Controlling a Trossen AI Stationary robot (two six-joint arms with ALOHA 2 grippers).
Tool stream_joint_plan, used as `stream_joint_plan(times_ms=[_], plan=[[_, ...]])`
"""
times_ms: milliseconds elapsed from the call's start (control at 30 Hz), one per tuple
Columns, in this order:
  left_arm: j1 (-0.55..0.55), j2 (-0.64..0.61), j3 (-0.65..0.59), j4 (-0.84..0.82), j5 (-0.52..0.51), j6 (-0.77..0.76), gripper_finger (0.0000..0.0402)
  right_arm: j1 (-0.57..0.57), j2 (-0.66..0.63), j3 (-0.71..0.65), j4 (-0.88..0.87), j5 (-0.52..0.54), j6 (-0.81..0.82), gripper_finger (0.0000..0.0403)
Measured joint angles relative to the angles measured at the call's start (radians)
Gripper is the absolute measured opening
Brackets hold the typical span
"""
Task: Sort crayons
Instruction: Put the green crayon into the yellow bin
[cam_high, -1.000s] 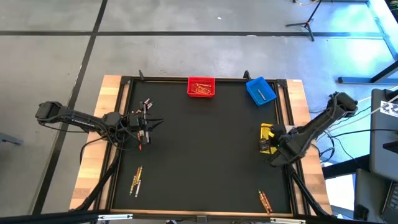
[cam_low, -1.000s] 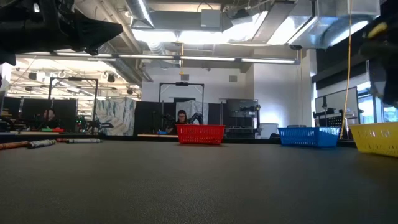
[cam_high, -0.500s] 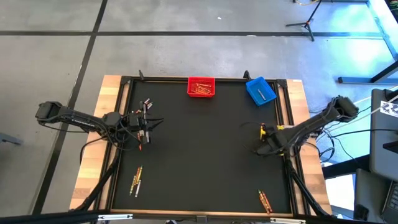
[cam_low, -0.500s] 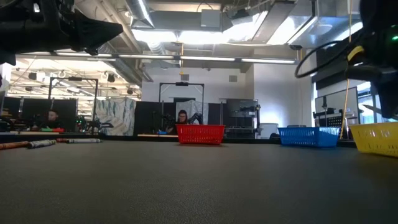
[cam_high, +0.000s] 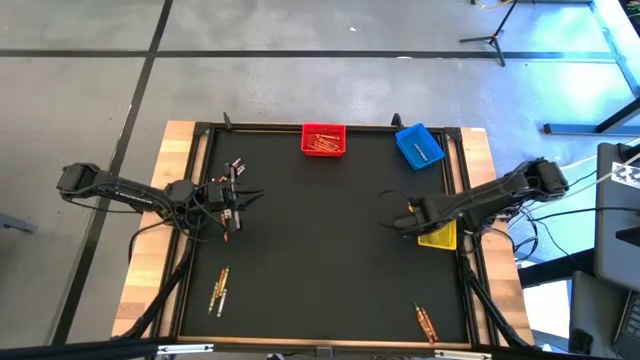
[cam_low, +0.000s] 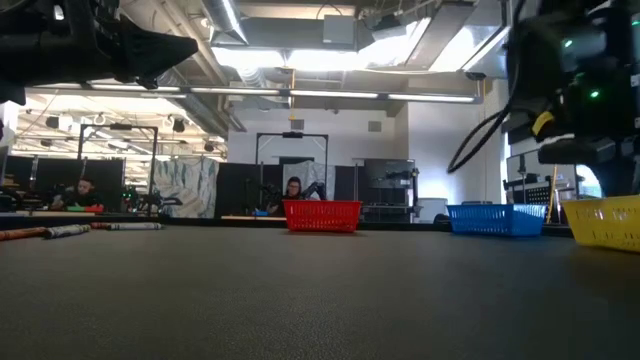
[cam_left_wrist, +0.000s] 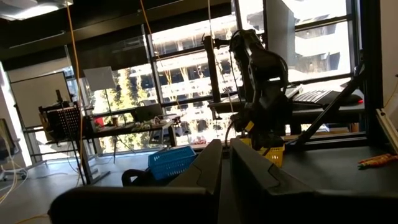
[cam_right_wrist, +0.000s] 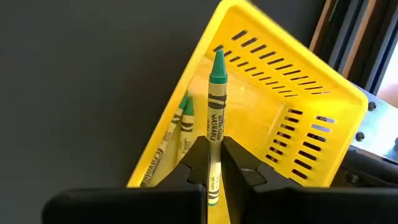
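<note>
Right gripper (cam_right_wrist: 211, 163) pinches a green crayon (cam_right_wrist: 216, 118) upright between its fingers, tip over the yellow bin (cam_right_wrist: 292, 112), where more crayons (cam_right_wrist: 180, 127) lie. Wrapper reads "WASHABLE". Left gripper (cam_left_wrist: 224, 163) hangs closed, empty, at table's left.

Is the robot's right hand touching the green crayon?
Touching. The right wrist view shows the right gripper with its jaws closed on the green crayon, pinching its lower part, above the yellow bin.
</note>
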Motion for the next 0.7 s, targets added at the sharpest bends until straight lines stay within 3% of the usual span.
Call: stream_joint_plan(times_ms=[267,500,700], plan=[[0.0,0.0,0.0,0.0,0.0,0.0,0.0025,-0.084,0.048,0.0,0.01,-0.035,-0.115,0.0019],[0.0,0.0,0.0,-0.001,0.0,0.0,0.0025,-0.092,0.055,0.0,0.014,-0.026,-0.179,0.0022],[0.0,0.0,0.0,-0.001,0.0,0.0,0.0025,-0.092,0.055,0.0,0.009,-0.022,-0.182,0.0087]])
